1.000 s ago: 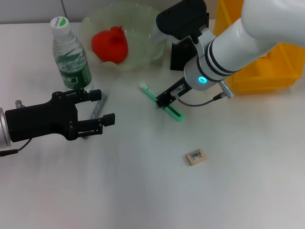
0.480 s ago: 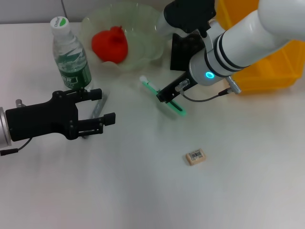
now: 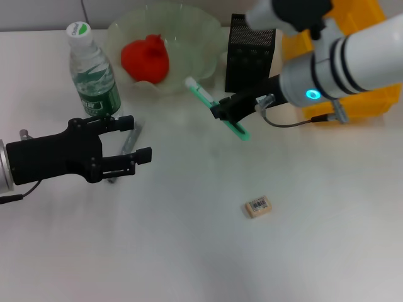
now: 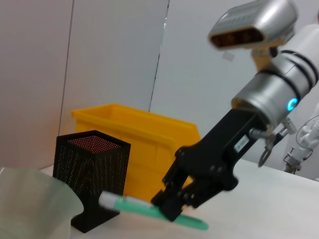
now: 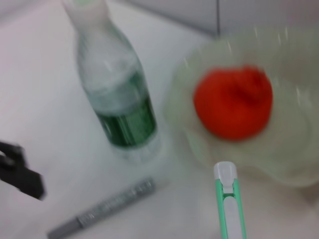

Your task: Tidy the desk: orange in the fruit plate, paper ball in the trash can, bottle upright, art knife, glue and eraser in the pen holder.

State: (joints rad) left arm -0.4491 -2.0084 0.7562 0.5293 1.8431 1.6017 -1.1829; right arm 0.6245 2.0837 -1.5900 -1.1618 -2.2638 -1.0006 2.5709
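1. Head view shows the right gripper lifted off the desk, just near of the pen holder, its fingers pinching the art knife about the middle
2. Left wrist view has the same green knife clamped in those black fingers, lying close to level with its white end toward the pen holder, and clear of the surface
3. The left gripper hovers low at the near left, fingers spread apart and holding nothing; the grey glue stick lies on the desk between and just beyond the fingertips
4. The bottle stands upright at the far left, white cap on top, green label facing the camera
5. The fruit plate, a pale translucent bowl, sits far centre with the orange resting inside it; the right wrist view shows this fruit in the bowl beside the bottle
6. The eraser lies alone on the desk near centre, well apart from both grippers
7. A yellow bin sits at the far right, just right of the black mesh pen holder and partly hidden by the right arm
8. Right wrist view also catches the glue stick on the white surface, near of the bottle
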